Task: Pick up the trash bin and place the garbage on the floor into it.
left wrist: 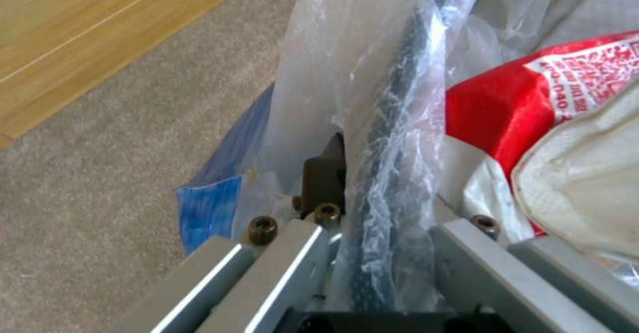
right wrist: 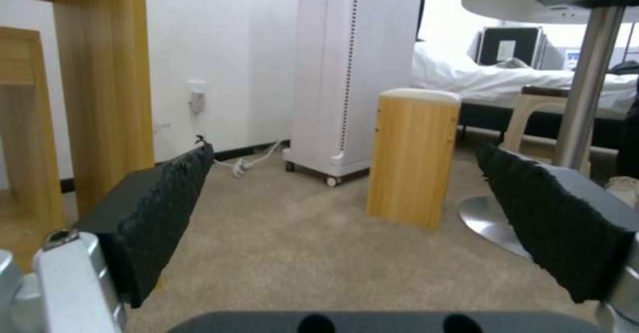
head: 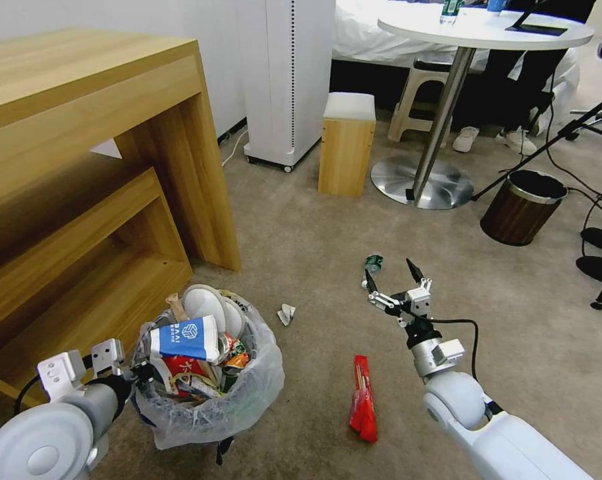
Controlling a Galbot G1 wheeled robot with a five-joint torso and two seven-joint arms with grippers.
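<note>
**Left gripper on the bin rim, right one wide open over the carpet**

Left gripper (head: 133, 375) is pinched on the bag-lined rim of the trash bin (head: 207, 413), arm low beside the wooden desk (head: 81, 133). Right gripper (head: 394, 279) is stretched forward, fingers (right wrist: 166, 208) spread wide with nothing between them. The green-labelled bottle (head: 372, 265) lies just past its tips, the red wrapper (head: 363, 400) near its forearm, and a white tissue wad (head: 286, 314) on the beige carpet (head: 301, 233) between gripper and bin.

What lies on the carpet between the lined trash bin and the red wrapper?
In the head view, a small white crumpled scrap lies on the floor between the trash bin and the red wrapper, set farther back; otherwise bare carpet.
</note>
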